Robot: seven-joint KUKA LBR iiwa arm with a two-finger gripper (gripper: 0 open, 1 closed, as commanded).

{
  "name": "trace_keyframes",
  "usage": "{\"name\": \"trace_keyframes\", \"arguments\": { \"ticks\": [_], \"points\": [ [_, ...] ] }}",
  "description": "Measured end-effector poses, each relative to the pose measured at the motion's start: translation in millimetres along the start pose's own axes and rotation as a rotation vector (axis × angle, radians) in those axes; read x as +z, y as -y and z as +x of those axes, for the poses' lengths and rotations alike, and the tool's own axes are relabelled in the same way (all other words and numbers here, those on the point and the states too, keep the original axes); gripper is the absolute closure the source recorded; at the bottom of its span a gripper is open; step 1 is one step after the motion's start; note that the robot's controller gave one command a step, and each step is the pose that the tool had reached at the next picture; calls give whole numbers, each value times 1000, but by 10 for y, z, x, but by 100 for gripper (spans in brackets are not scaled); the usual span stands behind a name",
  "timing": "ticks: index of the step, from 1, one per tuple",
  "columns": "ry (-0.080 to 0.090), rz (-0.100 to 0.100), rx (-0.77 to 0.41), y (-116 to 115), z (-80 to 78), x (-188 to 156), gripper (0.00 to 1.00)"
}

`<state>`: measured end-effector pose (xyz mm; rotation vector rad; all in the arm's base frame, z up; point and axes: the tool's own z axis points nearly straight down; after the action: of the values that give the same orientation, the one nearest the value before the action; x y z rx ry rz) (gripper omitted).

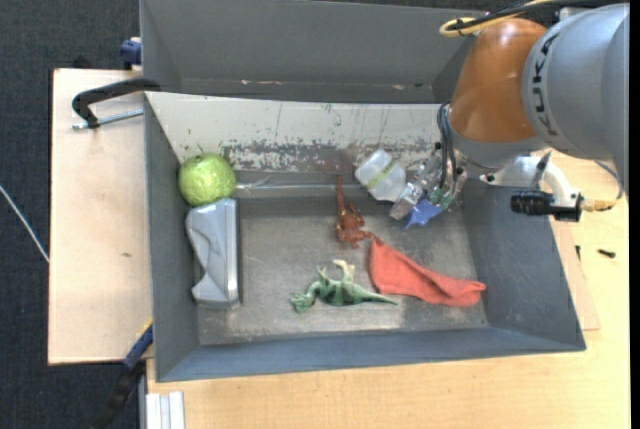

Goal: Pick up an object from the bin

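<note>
**End effector low at the bin's 2 o'clock corner**

The end effector (432, 189) hangs at 2 o'clock in the grey bin (300, 47), right over a small blue piece (424, 214). I cannot tell whether it is open or closed, or whether it has hold of the piece. Just beside it, at its 9 o'clock, lies a pale translucent cup (380, 175). Elsewhere on the bin floor are a red cloth (420, 279) at 5 o'clock and a reddish-brown toy dinosaur (350, 222) near the middle. A green toy dinosaur (340, 290) lies at 6, a green apple (207, 179) at 10, and a grey block (217, 252) touching the apple at 8.
</note>
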<state>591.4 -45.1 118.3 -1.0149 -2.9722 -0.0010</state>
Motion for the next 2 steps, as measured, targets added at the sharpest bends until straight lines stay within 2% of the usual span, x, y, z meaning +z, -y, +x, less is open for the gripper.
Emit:
{"name": "trace_keyframes", "arguments": {
  "ticks": [2],
  "points": [
    [7, -5, -1, -13, -16, -280, 100]
  ]
}}
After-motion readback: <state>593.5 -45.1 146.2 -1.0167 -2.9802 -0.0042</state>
